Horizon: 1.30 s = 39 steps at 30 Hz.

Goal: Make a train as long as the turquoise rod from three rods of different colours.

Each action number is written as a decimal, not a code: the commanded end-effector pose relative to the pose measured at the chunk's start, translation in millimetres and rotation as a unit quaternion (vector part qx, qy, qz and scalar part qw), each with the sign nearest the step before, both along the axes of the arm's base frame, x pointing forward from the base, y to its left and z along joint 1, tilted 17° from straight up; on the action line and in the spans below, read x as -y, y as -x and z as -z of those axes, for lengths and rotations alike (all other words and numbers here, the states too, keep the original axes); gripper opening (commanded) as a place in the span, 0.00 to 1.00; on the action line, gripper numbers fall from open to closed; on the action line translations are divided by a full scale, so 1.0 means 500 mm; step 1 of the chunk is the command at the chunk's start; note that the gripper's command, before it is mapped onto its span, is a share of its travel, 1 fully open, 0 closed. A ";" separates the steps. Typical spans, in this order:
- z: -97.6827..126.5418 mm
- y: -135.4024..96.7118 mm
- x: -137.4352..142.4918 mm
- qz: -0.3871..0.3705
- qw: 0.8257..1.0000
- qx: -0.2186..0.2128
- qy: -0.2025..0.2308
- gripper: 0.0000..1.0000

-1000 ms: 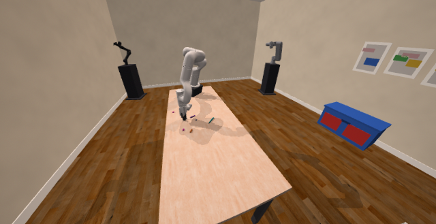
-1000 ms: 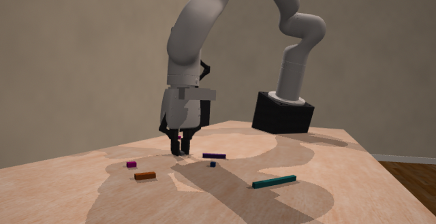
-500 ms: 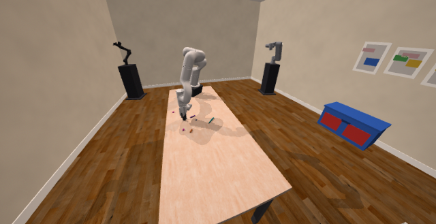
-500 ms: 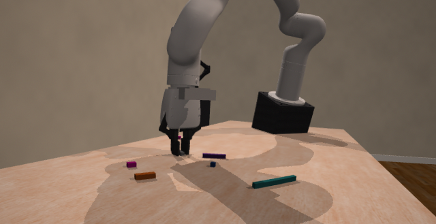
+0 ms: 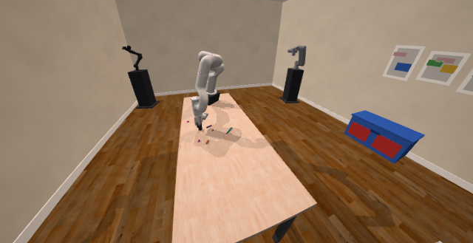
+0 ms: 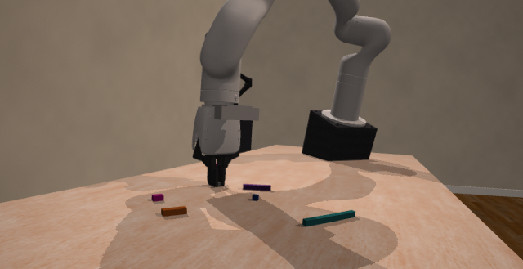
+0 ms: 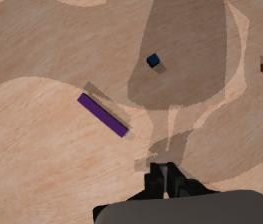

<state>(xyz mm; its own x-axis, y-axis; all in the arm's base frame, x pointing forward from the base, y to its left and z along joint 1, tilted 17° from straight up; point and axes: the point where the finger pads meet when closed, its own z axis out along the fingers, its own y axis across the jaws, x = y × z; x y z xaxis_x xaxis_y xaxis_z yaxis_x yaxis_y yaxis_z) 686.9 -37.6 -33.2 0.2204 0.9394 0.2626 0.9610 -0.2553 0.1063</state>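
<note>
My gripper stands low on the table with its fingertips at the surface. It is shut on a small rod that looks grey and is almost hidden between the fingers. The purple rod lies flat just right of the gripper, and also shows in the wrist view. The small blue rod lies in front of the purple rod. The orange rod and the magenta rod lie to the front left. The turquoise rod lies apart at the right.
The arm's black base stands at the back of the table. A tiny reddish thing lies left of the gripper near the table's left edge; I cannot tell its colour. The long table stretches toward the near end.
</note>
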 end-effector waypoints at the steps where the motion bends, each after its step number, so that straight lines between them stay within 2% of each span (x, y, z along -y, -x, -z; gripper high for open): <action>1: -0.002 -0.002 0.001 0.000 1.000 0.001 0.000 0.04; 21: -0.002 -0.002 0.001 0.000 1.000 0.001 0.000 0.04; 28: -0.021 0.001 0.005 0.000 1.000 0.001 0.000 0.04; 39: -0.163 0.026 0.039 0.000 1.000 0.001 0.000 0.04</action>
<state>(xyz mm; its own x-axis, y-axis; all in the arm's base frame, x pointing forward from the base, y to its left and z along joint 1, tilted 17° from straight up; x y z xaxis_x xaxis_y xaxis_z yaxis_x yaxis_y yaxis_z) 678.8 -50.2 18.1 0.2201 0.9392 0.2635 0.9608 -0.2554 0.1079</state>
